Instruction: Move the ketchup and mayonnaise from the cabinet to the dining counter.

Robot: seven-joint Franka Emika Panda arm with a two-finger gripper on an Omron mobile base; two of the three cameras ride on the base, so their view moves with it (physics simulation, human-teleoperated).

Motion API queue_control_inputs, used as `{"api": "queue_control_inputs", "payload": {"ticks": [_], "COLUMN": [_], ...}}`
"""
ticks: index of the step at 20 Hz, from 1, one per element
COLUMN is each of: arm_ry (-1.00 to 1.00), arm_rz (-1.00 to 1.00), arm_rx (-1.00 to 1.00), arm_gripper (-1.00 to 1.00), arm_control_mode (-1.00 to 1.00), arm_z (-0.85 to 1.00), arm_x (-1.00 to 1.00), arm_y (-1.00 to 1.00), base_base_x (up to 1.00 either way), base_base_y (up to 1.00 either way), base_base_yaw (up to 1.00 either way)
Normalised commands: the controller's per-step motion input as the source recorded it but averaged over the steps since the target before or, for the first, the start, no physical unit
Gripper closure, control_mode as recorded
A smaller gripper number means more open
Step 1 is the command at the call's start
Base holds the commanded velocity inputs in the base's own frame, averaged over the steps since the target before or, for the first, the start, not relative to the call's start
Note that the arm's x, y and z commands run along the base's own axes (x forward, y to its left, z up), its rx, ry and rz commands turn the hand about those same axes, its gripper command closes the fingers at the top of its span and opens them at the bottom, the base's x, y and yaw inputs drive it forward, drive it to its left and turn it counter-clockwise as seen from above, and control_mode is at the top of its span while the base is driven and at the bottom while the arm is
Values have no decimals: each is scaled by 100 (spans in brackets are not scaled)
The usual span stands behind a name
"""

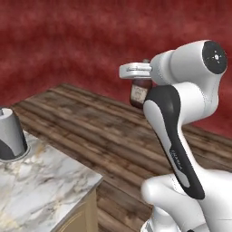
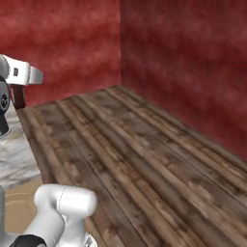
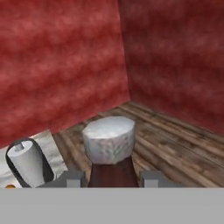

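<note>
- i see dark red walls and a brown plank floor, with one corner of the dining counter at lower left, its far end cut off.
- one paper towel roll stands on that marble, half out of frame in the left base view.
- one ketchup bottle hangs in the air above the floor, mostly hidden behind my arm; its cap looks pale grey in the hand view.
- the gripper is closed partway, its two fingers pressed on either side of the bottle's dark body.
</note>
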Motion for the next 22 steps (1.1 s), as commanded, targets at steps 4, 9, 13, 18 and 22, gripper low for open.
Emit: {"api": "queue_control_inputs", "payload": {"ticks": [4,9,13,18,22], "arm_ry": [0,0,0,0,0], "arm_rz": [0,0,0,0,0], "arm_rx": [0,0,0,0,0], "arm_gripper": [100,100,100,100,100], "arm_control_mode": [100,100,100,100,100], "arm_z": [0,0,0,0,0], "arm_x": [0,0,0,0,0], "arm_y": [0,0,0,0,0], "base_base_x": [73,67,66,68,68], "base_base_y": [-21,-21,-22,-27,-37], "base_base_yaw": [28,38,37,22,7]}}
